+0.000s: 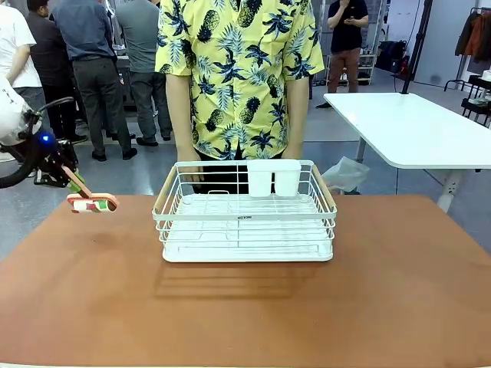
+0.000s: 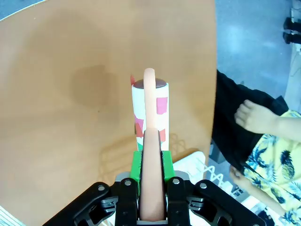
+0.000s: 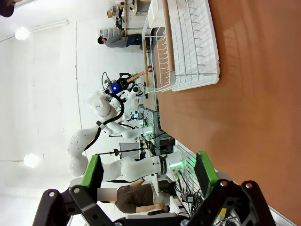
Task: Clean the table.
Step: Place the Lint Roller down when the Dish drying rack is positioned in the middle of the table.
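My left gripper (image 1: 67, 175) is shut on the salmon handle (image 2: 149, 141) of a cleaning roller (image 1: 92, 203). The roller's white drum has red and green patches (image 2: 150, 110). It hangs just above the far left corner of the reddish-brown table (image 1: 245, 307), and its shadow lies on the top (image 2: 89, 84). In the left wrist view the green pads (image 2: 135, 165) press on both sides of the handle. My right gripper (image 3: 148, 172) stands open off the table's side, nothing between its green-padded fingers (image 3: 91, 172).
A white wire rack (image 1: 245, 222) with a white cup holder (image 1: 274, 178) stands at the table's far middle. A person in a yellow patterned shirt (image 1: 238, 69) stands right behind it, both arms (image 2: 254, 117) hanging down. A white-topped table (image 1: 414, 126) stands far right.
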`<state>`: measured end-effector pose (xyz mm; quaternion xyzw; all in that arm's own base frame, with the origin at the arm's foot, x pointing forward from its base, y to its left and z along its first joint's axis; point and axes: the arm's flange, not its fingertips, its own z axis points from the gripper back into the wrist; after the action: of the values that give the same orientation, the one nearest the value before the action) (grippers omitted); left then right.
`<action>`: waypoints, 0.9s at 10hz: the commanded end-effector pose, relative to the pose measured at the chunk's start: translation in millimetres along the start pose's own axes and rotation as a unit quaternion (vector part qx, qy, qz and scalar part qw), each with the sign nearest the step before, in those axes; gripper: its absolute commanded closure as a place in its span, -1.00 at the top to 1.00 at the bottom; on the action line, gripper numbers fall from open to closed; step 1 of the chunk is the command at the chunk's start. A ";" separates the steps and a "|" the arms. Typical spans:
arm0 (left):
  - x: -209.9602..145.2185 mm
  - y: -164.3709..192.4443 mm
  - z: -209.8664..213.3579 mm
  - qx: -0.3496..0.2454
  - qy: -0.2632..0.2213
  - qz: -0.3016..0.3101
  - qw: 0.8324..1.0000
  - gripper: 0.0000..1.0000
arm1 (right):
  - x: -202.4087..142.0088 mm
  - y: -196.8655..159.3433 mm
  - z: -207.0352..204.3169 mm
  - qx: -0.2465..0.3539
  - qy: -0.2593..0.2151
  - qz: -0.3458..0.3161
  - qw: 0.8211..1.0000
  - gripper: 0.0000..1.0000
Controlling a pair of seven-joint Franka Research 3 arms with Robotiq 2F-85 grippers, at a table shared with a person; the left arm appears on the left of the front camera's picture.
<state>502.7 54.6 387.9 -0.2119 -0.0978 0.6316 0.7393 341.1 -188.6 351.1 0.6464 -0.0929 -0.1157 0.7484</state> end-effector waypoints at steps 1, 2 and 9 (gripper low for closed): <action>14.0 -4.2 -13.1 0.018 0.013 0.008 1.000 -0.59 | -1.8 2.9 0.3 0.001 -0.001 0.002 1.000 1.00; 15.0 -2.6 -22.0 0.023 0.017 0.009 1.000 -0.59 | -1.8 2.9 0.3 0.001 -0.001 0.002 1.000 1.00; 13.6 12.1 -44.1 0.069 -0.003 -0.010 0.998 0.01 | -1.8 2.9 0.3 0.001 -0.001 0.002 1.000 1.00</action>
<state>514.3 57.2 346.1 -0.1756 -0.0677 0.6262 0.7566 341.1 -188.6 351.1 0.6465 -0.0929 -0.1157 0.7484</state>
